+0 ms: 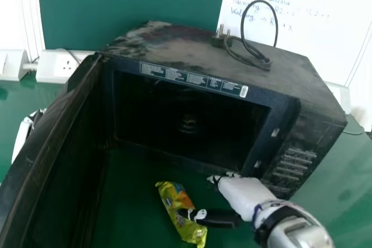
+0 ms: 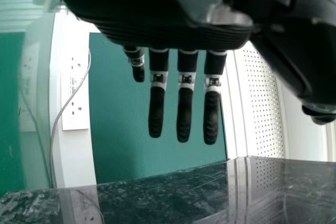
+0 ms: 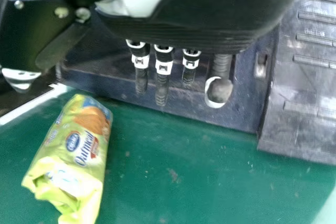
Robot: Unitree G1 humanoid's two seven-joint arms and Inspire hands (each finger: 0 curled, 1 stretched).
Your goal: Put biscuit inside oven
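Note:
The yellow-green biscuit packet [image 1: 173, 204] lies on the green table in front of the black oven [image 1: 192, 121], whose door stands open at the left. My right hand [image 1: 243, 194] is just right of the packet, near the oven's lower front edge; its thumb overlaps the packet in the head view. In the right wrist view my right hand [image 3: 184, 22] has loosely extended fingers holding nothing, and the packet [image 3: 79, 145] lies apart from them. My left hand [image 1: 22, 136] is beyond the door at the far left; in the left wrist view my left hand [image 2: 185, 103] has straight fingers.
The open door [image 1: 49, 143] forms a tall wall left of the packet. A coiled cable with a plug [image 1: 250, 53] lies on the oven's top. Socket boxes [image 1: 58, 67] and a whiteboard [image 1: 308, 21] are behind. The oven's control panel [image 1: 299, 161] is at its right.

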